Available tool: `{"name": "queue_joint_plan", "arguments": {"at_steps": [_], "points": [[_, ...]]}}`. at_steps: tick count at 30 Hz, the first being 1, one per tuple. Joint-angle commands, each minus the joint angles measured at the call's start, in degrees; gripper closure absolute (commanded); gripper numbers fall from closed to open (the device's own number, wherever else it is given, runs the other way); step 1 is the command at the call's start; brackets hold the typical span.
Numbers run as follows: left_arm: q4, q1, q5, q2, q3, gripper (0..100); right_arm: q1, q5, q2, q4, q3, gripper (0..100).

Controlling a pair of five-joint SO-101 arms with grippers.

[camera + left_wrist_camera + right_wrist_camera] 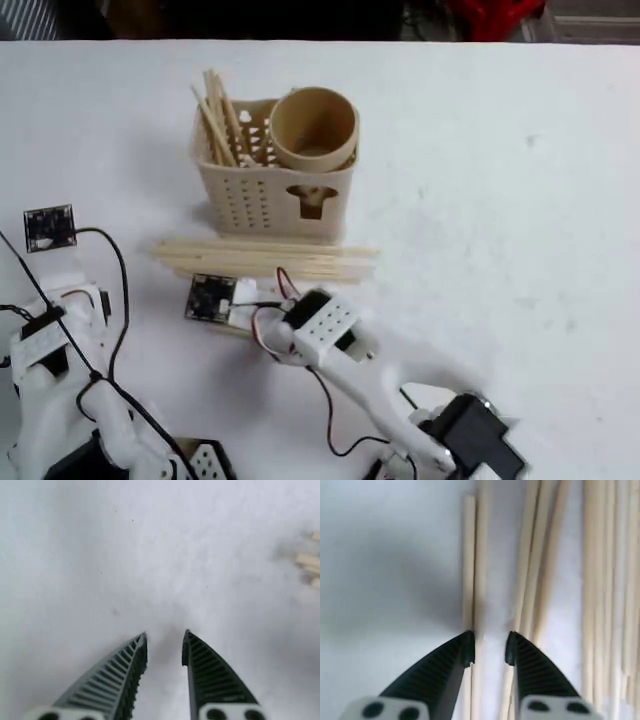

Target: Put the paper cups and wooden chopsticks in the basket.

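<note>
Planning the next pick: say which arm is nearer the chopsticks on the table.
Right. Right arm: jaws over the chopsticks. Left arm: jaws over bare table past their ends.

The chopsticks (pixel 469 555) ran off the right wrist view's edges. The basket (pixel 262 205) wall hid the paper cups' (pixel 313 128) lower parts, so their number was unclear.

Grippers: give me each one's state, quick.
Left gripper: open, empty, above the table.
Right gripper: open, empty, over the loose chopsticks.
</note>
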Motion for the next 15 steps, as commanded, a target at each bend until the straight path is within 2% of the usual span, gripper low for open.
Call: {"name": "queue_joint_plan", "arguments": {"at_steps": [1, 7, 9, 11, 15], "points": [[-1.5, 1.1, 0.5, 0.0, -0.2, 87, 0.2, 0.8, 4.4, -0.8, -1.8, 92.6], [-1.5, 1.1, 0.5, 0.0, -0.2, 87, 0.2, 0.8, 5.7, 2.8, -4.0, 87.1], [-1.5, 1.1, 0.5, 0.0, -0.2, 87, 0.3, 0.6, 5.8, 2.7, -4.0, 90.6], [-1.5, 1.1, 0.5, 0.0, -0.2, 87, 0.6, 0.3, 5.7, 2.9, -4.1, 98.6], [-1.5, 1.1, 0.5, 0.0, -0.2, 87, 0.6, -2.6, 2.7, 3.7, -4.2, 98.2]]}}
